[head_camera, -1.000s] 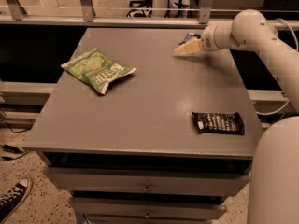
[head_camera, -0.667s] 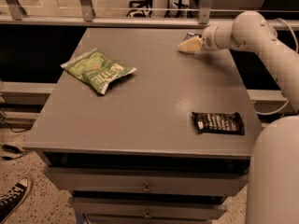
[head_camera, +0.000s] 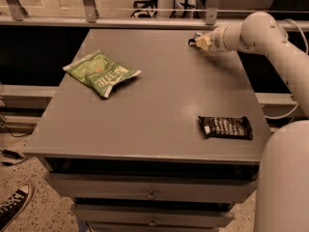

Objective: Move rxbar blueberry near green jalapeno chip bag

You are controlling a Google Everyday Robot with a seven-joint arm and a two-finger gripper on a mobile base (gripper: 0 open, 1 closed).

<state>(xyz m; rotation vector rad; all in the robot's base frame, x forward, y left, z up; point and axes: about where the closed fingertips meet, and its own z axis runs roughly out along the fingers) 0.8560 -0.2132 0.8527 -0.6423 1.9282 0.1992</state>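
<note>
The flat grey table (head_camera: 145,105) stands on a base of drawers (head_camera: 149,190), with a metal rail (head_camera: 145,22) running along behind its far edge. The robot's white arm (head_camera: 260,33) reaches in from the right, and the gripper (head_camera: 197,40) sits low over the far right part of the top, close to the far edge. A small dark scrap at its tip appears to be the rxbar blueberry (head_camera: 192,42), a small dark wrapped snack bar. Most of it is hidden, and I cannot tell whether the gripper is grasping it or has let go. The green jalapeno chip bag (head_camera: 101,74), a crinkled bright green packet with white lettering, lies flat on the left half of the table, its left corner near the left edge, well apart from the gripper. A longer black wrapped bar (head_camera: 226,127) with white text lies near the front right corner, just inside the right edge and short of the front edge. Bare grey surface runs across the middle, from the gripper to the bag. A dark sneaker (head_camera: 14,207) shows on the floor at front left.
</note>
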